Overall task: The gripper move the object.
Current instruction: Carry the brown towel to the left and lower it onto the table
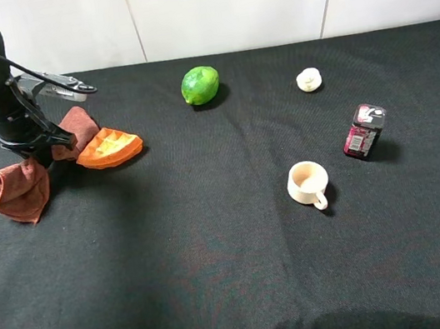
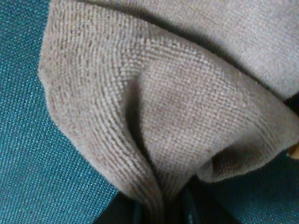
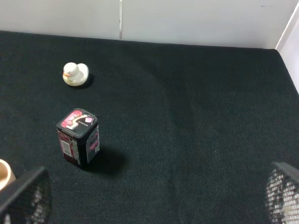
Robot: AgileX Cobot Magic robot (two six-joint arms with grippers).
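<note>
Left pincer (image 1: 34, 151) is clamped shut on the towel (image 1: 15, 192), and I've got it by a gathered fold near the middle. On the wrist camera the terry cloth bunches into a ridge that runs down between the dark jaws. I reckon a mid-cloth pinch like that makes sense, since soft fabric offers no edge to grab. The towel sits right against the waffle wedge (image 1: 109, 147). One end peeks out behind the wedge, touching it, and the other droops on the far side of my arm, away from the wedge. I can't tell whether that drooping end is clear of the table (image 1: 223, 282).

Working outward from the wedge, the lime (image 1: 200, 85) is the nearest neighbour, but apart from it. The cup (image 1: 308, 183), the little duck (image 1: 308, 80) and the dark tin (image 1: 363, 131) are all well apart from it, beyond the lime. My worry is the wedge getting dragged along if the cloth snags it.

Right pincer (image 3: 154, 203) is idle, fingers spread wide, far from the wedge.
</note>
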